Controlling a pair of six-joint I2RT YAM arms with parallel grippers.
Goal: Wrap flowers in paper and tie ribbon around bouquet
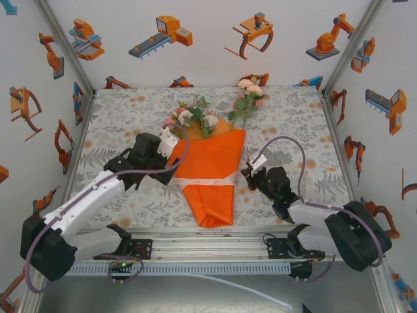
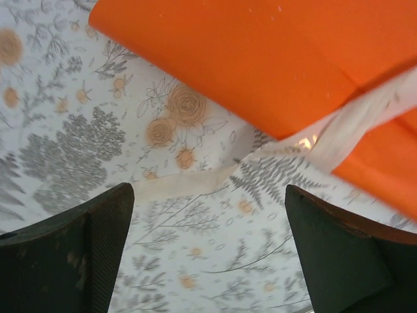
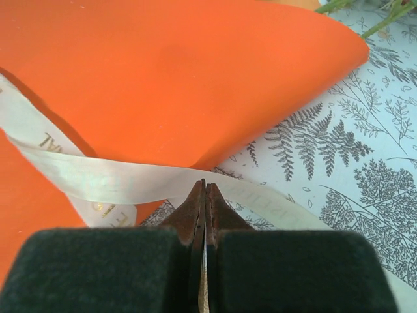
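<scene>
The right claw (image 3: 206,190) is shut in front of the cream ribbon (image 3: 111,177) just before the orange paper cone (image 3: 195,78); the open left claw (image 2: 208,205) hangs over the ribbon's other tail, just ahead between its fingers, and should probably drop squarely before closing.

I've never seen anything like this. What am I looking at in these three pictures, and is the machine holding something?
These are two robot arms, side by side. The wide picture looks down from above. The other two come from a small camera on each wrist, so each shows that arm's own fingers. On the flowered tablecloth lie roses wrapped in an orange paper cone, with a pale ribbon across it. The right gripper is shut at the ribbon, holding nothing. The left gripper is open above the ribbon's other end, holding nothing.
</scene>
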